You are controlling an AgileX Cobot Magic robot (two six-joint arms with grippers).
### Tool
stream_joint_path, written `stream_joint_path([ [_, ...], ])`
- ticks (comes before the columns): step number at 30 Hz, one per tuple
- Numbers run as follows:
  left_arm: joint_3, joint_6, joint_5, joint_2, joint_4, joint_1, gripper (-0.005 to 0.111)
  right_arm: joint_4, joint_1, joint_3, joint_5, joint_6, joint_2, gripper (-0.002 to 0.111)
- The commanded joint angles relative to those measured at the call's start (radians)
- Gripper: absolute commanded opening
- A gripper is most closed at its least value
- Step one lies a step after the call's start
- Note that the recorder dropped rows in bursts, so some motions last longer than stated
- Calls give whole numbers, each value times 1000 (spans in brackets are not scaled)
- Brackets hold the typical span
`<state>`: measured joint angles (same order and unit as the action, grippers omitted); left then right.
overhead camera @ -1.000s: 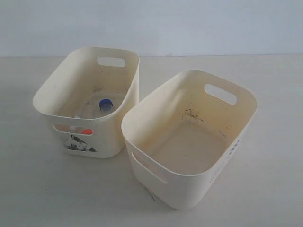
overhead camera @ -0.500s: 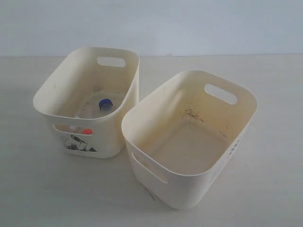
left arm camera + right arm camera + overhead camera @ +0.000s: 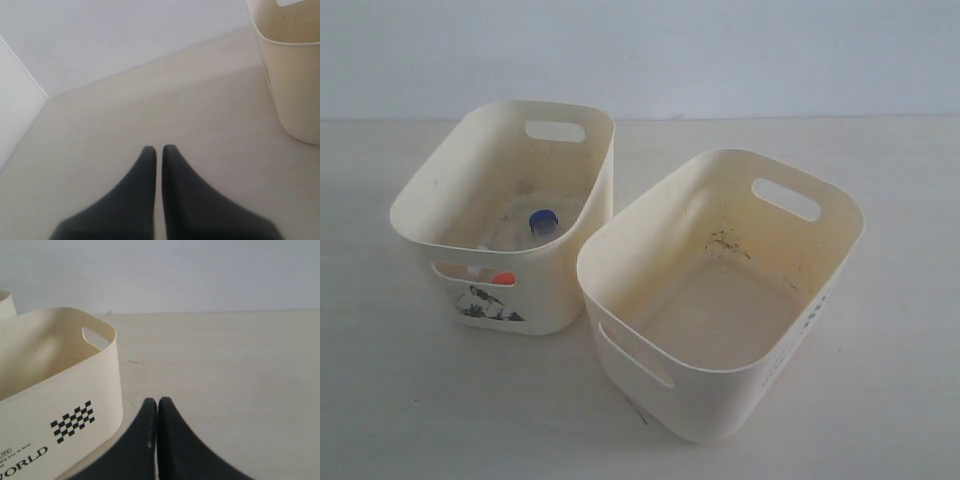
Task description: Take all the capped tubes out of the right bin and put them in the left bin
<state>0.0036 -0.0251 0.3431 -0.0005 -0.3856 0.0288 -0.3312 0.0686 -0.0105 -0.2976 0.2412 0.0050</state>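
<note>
Capped tubes [image 3: 543, 221]: inside the left bin [image 3: 555, 290], down on its floor. Visible there only a blue cap toward the far right of that floor and an orange cap [image 3: 504, 278] glimpsed through the near handle cutout; full count of four not confirmable. Blue cap turned up and toward the far right, clear body apparently trailing toward the near left; long axis too faint to fix. Right bin [image 3: 720, 400], just beside on the right: nothing visible on its floor. Judged stage: transfer seemingly complete, at most a last check. Next move calls only for confirming the right bin bare. Left fingers [image 3: 142, 175] and right fingers [image 3: 147, 425]: pressed together, holding nothing, over bare worktop [image 3: 880, 180], each outside a bin.
</note>
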Motion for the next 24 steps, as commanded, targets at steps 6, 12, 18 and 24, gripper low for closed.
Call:
stream_joint_path([
  [6, -4, -10, -5, 0, 3, 4, 4, 3, 4, 10, -67, 5, -5, 0],
  [12, -4, -10, -5, 0, 3, 4, 4, 141, 4, 10, -65, -144, -5, 0],
  [18, -4, -10, -5, 0, 3, 4, 4, 210, 2, 10, -58, -208, -5, 0],
  [24, -4, -10, -5, 0, 3, 4, 4, 254, 2, 10, -56, -269, -5, 0],
])
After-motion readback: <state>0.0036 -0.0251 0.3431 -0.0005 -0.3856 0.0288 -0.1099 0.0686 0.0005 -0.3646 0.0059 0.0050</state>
